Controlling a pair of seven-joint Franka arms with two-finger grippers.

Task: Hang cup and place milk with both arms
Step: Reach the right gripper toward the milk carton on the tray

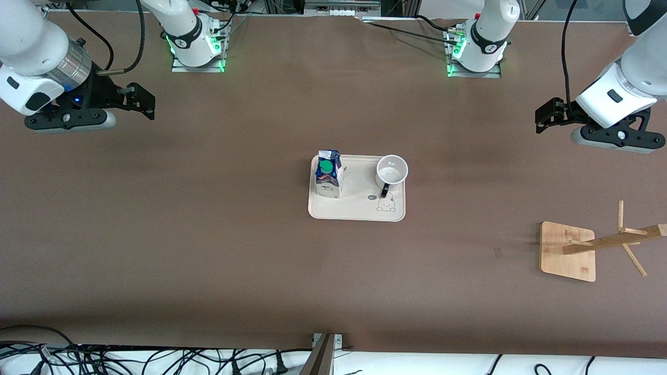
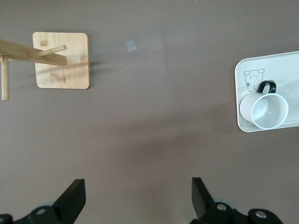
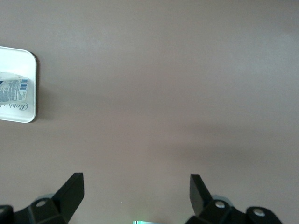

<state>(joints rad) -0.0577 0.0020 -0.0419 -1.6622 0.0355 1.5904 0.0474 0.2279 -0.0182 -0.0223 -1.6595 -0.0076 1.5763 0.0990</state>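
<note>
Wooden rack (image 1: 599,245) nearest; cup (image 1: 391,172), milk (image 1: 329,174) on tray (image 1: 357,211), well apart from both wide, empty end effectors.

Tray (image 1: 356,211) mid-table | milk (image 1: 329,179) on it toward right arm's end | cup (image 1: 391,171) toward left arm's end | rack (image 1: 568,251) nearer camera

High front camera faces both bases; each wrist camera looks straight down, sharing the tray (image 1: 356,212).
</note>
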